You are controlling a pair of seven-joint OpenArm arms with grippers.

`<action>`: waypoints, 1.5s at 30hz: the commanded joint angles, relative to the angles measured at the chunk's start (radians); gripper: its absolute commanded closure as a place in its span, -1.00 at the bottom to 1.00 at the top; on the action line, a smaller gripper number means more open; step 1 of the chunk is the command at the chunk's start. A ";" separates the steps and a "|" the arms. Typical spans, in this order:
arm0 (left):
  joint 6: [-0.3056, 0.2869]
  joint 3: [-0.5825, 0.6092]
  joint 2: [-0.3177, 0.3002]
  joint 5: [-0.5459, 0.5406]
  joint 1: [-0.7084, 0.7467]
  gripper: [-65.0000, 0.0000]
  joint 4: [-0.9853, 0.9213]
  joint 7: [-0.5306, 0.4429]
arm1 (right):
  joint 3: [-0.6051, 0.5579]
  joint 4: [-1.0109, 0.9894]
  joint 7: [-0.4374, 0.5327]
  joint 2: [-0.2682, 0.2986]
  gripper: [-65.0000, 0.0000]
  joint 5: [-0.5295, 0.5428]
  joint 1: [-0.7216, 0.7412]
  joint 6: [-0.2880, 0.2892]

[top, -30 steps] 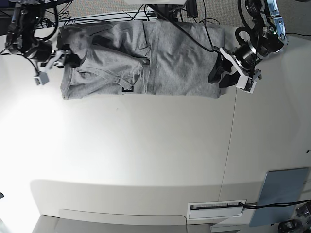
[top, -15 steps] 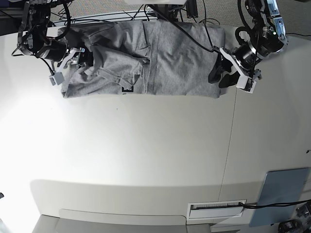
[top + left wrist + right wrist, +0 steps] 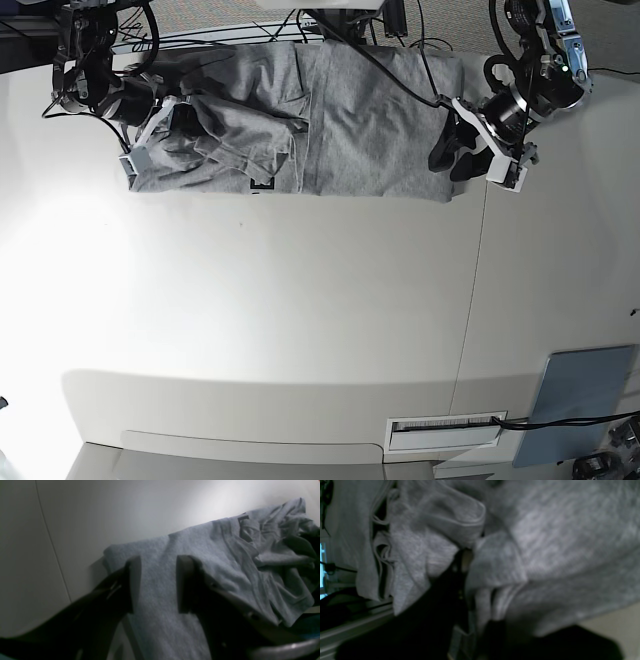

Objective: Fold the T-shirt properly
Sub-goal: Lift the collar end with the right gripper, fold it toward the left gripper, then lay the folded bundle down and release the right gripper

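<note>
Tabletop point(image 3: 300, 320) fills the near part of the base view, pale and bare, with a grey panel point(image 3: 580, 390) at its near right corner and a white vent-like plate point(image 3: 445, 430) just beside it.

Farther back we see the T-shirt point(image 3: 330, 120) lying along the far edge of the table, spread flat across its middle and right part and rumpled into loose folds toward the left end, where a scrap of black lettering point(image 3: 262, 184) shows at the near hem.

At the shirt's right end our left gripper point(image 3: 462, 148) sits over the edge of the cloth. In the left wrist view its two dark fingers point(image 3: 183, 585) stand apart with grey fabric showing between them, so its jaws are parted and nothing is clamped.

At the left end our right gripper point(image 3: 165, 125) is down in the bunched fabric. The right wrist view is blurred and close: folds of the T-shirt point(image 3: 495, 562) crowd around the dark finger point(image 3: 457, 580), and cloth seems pressed against it, but we cannot tell whether the jaws have closed on it.

Beyond the shirt, black cables point(image 3: 340, 25) hang over the back of the table.
</note>
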 commanded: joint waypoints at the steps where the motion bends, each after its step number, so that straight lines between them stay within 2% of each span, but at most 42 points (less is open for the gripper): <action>1: -0.003 -0.002 -0.005 -0.017 -0.002 0.26 0.018 -0.018 | -0.003 -0.002 -0.048 0.010 0.93 -0.072 -0.011 -0.015; 2: -0.003 -0.002 -0.005 -0.017 -0.002 0.26 0.018 -0.018 | 0.002 -0.002 -0.049 0.009 0.99 -0.085 -0.011 -0.015; 7: -0.003 -0.002 -0.005 -0.017 -0.002 0.26 0.018 -0.018 | 0.083 0.009 -0.061 0.010 1.00 -0.088 -0.011 -0.016; 13: -0.003 -0.002 -0.005 -0.018 -0.002 0.26 0.018 -0.018 | 0.196 0.125 -0.141 0.012 1.00 -0.044 -0.011 -0.016; 16: -0.003 -0.002 -0.005 -0.018 -0.002 0.26 0.018 -0.018 | 0.196 0.242 -0.187 0.011 1.00 0.005 -0.012 -0.016; 18: -0.003 -0.002 -0.005 -0.018 0.001 0.26 0.018 -0.019 | 0.176 0.321 -0.183 0.011 1.00 0.016 -0.012 -0.016; 21: -0.003 -0.002 -0.005 -0.018 0.015 0.26 0.018 -0.018 | 0.115 0.423 -0.139 0.002 1.00 0.005 -0.011 -0.016; 26: -0.004 -0.002 -0.005 -0.018 0.055 0.26 0.018 -0.023 | -0.059 0.498 -0.085 -0.086 1.00 -0.064 0.010 -0.038; 31: -0.003 -0.002 -0.005 -0.003 0.070 0.26 0.008 -0.023 | -0.259 0.497 -0.042 -0.181 1.00 -0.195 0.081 -0.071; 39: -0.003 -0.002 -0.005 0.028 0.070 0.26 -0.082 -0.052 | -0.503 0.496 0.069 -0.294 1.00 -0.519 0.133 -0.189; 45: -0.003 -0.002 -0.005 0.028 0.069 0.26 -0.103 -0.082 | -0.612 0.466 0.105 -0.347 1.00 -0.568 0.135 -0.199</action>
